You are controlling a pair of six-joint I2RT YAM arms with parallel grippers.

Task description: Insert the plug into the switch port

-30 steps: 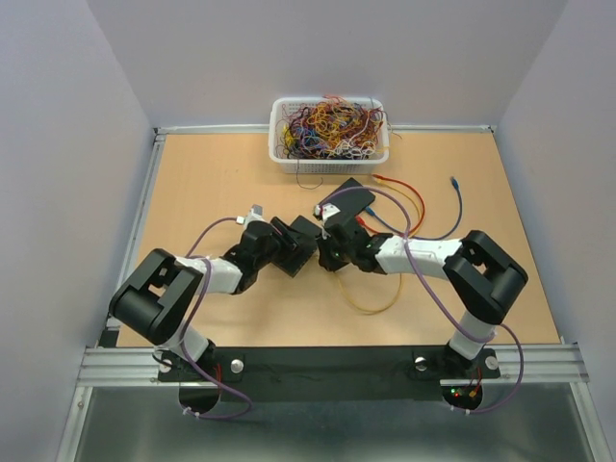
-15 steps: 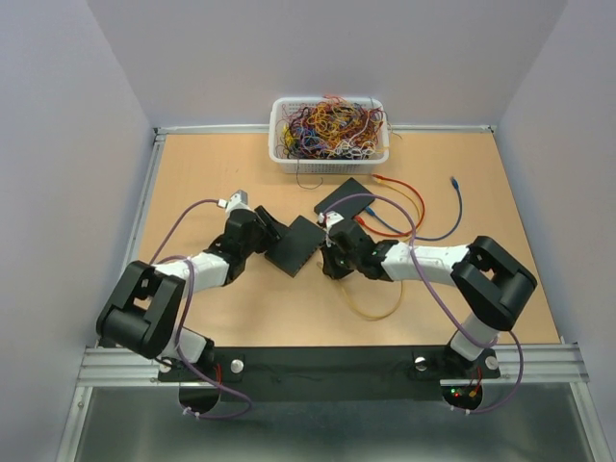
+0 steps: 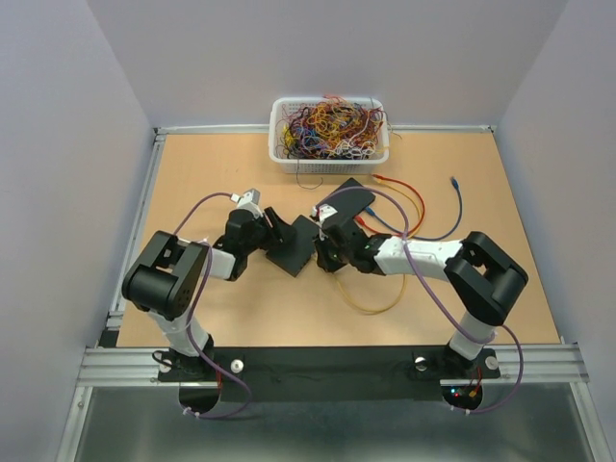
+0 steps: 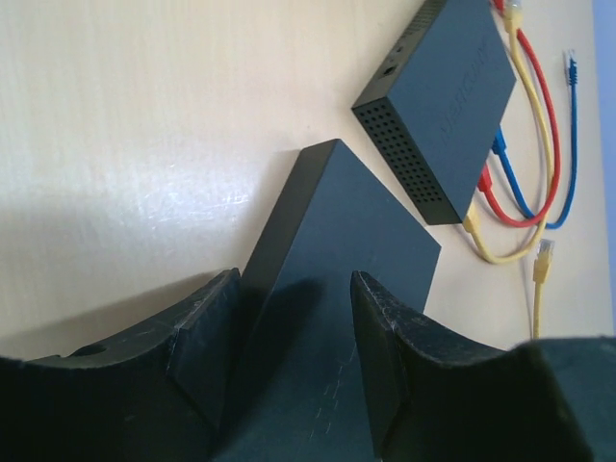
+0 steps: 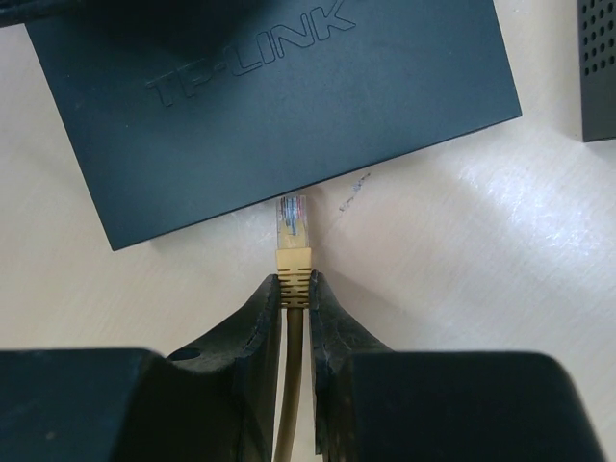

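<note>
plug [image 5: 292, 219] at switch [image 5: 279, 106] edge, not in yet
r gripper [image 5: 294, 289] pinches yellow cable [image 5: 290, 404] behind plug, tip just ahead; l gripper [image 4: 294, 318] straddles switch corner, can't tell if clamped. push-in still left.

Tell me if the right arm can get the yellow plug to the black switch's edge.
Probably yes. The right claw grips the yellow plug, whose tip points at the near edge of the switch with nothing between them. No port shows, so alignment cannot be judged.
</note>
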